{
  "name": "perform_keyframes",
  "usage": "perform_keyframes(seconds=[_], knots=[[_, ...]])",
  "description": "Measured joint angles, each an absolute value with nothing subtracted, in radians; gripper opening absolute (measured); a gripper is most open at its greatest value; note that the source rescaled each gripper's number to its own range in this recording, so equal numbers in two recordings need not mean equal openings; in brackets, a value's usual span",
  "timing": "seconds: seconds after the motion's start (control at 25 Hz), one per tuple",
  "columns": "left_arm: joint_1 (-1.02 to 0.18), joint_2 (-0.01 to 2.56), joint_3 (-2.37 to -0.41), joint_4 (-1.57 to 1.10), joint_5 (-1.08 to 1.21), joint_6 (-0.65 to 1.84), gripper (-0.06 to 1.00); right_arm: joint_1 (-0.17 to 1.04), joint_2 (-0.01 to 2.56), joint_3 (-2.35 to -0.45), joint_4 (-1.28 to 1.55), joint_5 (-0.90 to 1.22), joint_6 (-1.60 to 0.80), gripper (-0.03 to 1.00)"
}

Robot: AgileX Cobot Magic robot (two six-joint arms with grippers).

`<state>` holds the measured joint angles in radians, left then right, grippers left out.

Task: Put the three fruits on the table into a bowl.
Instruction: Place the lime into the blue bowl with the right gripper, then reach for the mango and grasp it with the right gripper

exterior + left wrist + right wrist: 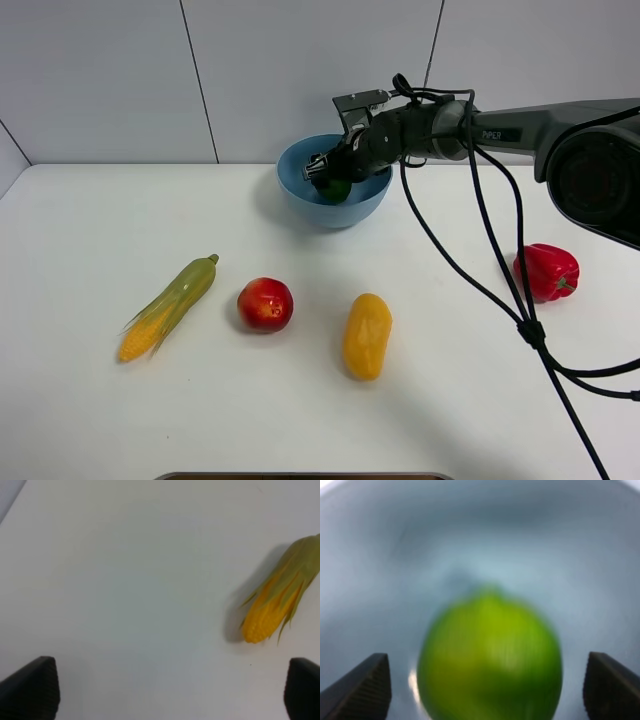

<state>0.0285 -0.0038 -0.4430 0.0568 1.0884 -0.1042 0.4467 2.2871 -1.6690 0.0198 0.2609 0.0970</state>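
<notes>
The right gripper [325,172] hangs over the blue bowl [300,192], jaws spread clear of the blurred lime [490,660] inside it. The apple [265,304] and mango [367,335] lie on the table [450,420]. The left gripper [170,692] gapes wide near the corn [275,605].

lime [336,190] in bowl [298,186], apple [265,304], mango [367,335] on table [450,410]

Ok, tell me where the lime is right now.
In the high view the lime is inside the blue bowl, back centre of the table, just below the right gripper.
</notes>
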Motion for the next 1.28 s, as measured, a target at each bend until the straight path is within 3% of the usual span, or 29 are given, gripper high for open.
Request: perform_keyframes(seconds=[0.36, 0.92, 1.28], knots=[[0.028, -0.004, -0.443, 0.057, 1.088, -0.104, 1.00, 0.450, 2.277, -1.669, 0.055, 0.257, 0.097, 0.87], [0.028, -0.004, -0.443, 0.057, 1.088, -0.104, 1.00, 0.459, 1.989, -1.671, 0.026, 0.451, 0.181, 0.88], [0.028, -0.004, -0.443, 0.057, 1.088, -0.104, 1.00, 0.485, 1.780, -1.671, -0.006, 0.790, 0.290, 0.88]])
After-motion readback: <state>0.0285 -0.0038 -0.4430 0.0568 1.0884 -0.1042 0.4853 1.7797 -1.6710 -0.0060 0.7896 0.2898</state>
